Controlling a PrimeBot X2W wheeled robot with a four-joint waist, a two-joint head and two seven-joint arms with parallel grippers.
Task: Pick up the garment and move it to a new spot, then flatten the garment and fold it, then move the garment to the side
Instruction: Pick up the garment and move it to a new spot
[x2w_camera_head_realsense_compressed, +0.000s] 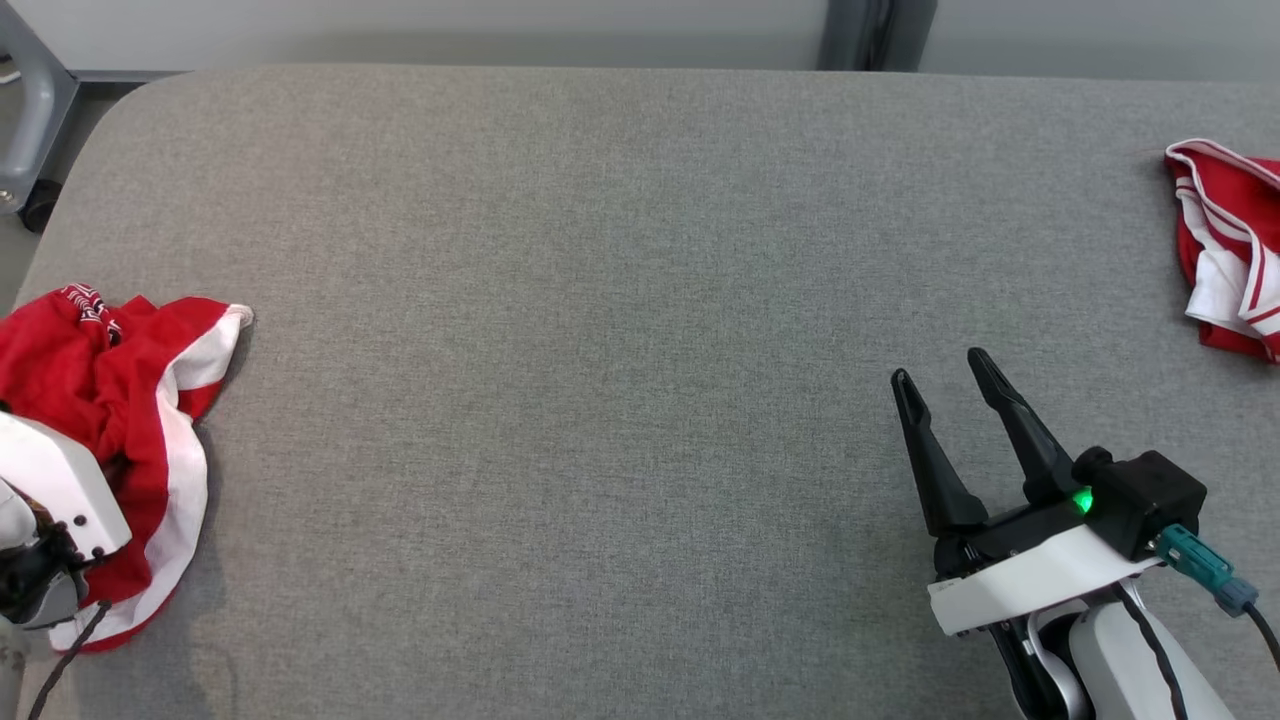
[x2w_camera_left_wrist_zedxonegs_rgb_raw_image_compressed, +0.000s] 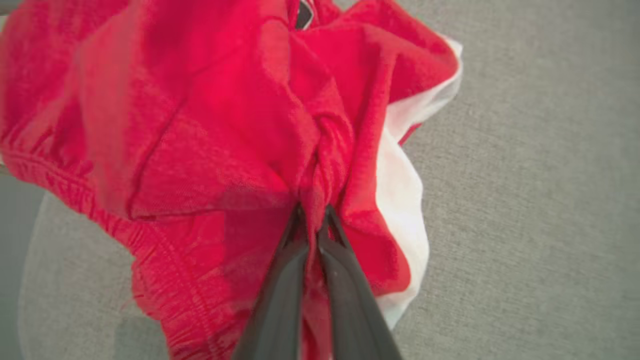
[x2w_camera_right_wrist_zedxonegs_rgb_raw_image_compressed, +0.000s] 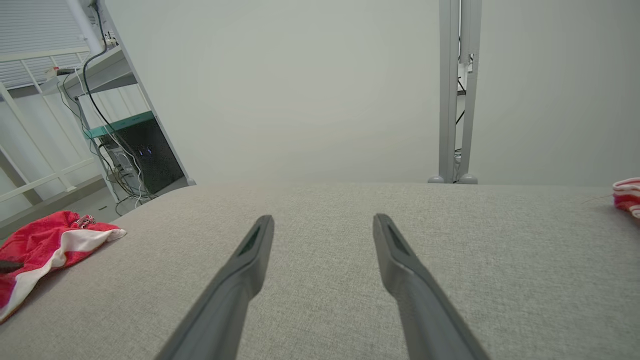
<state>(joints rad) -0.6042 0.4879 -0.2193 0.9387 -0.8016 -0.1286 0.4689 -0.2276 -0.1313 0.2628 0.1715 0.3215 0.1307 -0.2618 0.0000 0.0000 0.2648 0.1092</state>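
A crumpled red and white garment (x2w_camera_head_realsense_compressed: 130, 420) lies at the left edge of the grey padded table (x2w_camera_head_realsense_compressed: 600, 300). In the left wrist view my left gripper (x2w_camera_left_wrist_zedxonegs_rgb_raw_image_compressed: 312, 212) is shut on a pinched fold of the red garment (x2w_camera_left_wrist_zedxonegs_rgb_raw_image_compressed: 215, 125). In the head view the left arm's white wrist housing lies over the garment's lower left and hides the fingers. My right gripper (x2w_camera_head_realsense_compressed: 940, 375) stands open over bare table at the lower right, nothing between its fingers (x2w_camera_right_wrist_zedxonegs_rgb_raw_image_compressed: 260, 240). The right wrist view shows the garment (x2w_camera_right_wrist_zedxonegs_rgb_raw_image_compressed: 45, 245) far to its left.
A second red and white piece of clothing (x2w_camera_head_realsense_compressed: 1230, 250) lies at the table's right edge, seen also as a bit of cloth (x2w_camera_right_wrist_zedxonegs_rgb_raw_image_compressed: 627, 195) in the right wrist view. Beyond the table's far edge stand a metal post (x2w_camera_right_wrist_zedxonegs_rgb_raw_image_compressed: 457, 90) and a shelf with cables (x2w_camera_right_wrist_zedxonegs_rgb_raw_image_compressed: 120, 140).
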